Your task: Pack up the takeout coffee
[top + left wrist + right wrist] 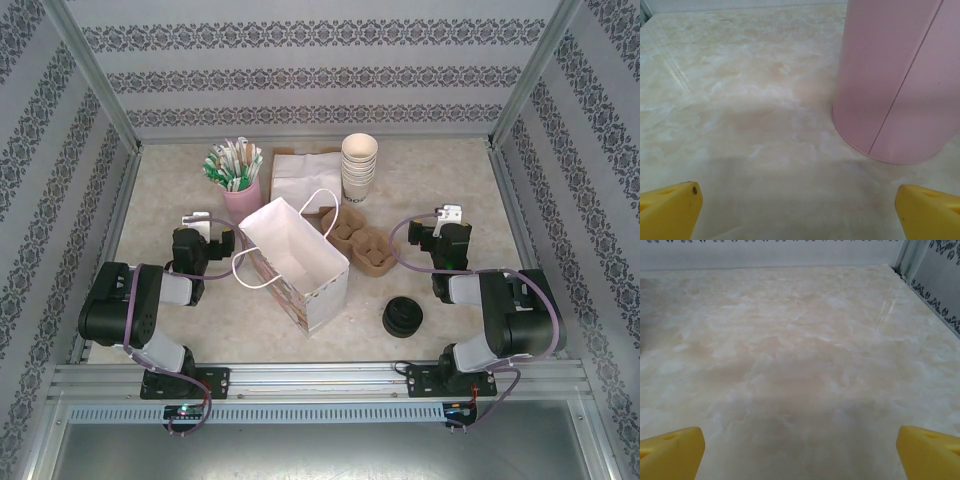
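at the middle of the table (440, 160) a white paper bag (296, 262) stands upright with its mouth open and its handles splayed, so it can be filled from above. just right of it, touching or nearly so, lies a cardboard cup carrier (365, 248), likely there to steady the drink. a finished coffee i cannot pick out for certain: the stack of cups (359, 168) stands far centre, and the black lids (402, 318) sit near right, close to the right arm. whether a cup hides under them i cannot tell. the left gripper (205, 220) rests low, left of the bag, beside a pink cup (895, 85) of sachets, fingers spread wide and empty. the right gripper (447, 216) rests likewise over bare table, wide and empty. they flank the bag, which suits sharing the work.
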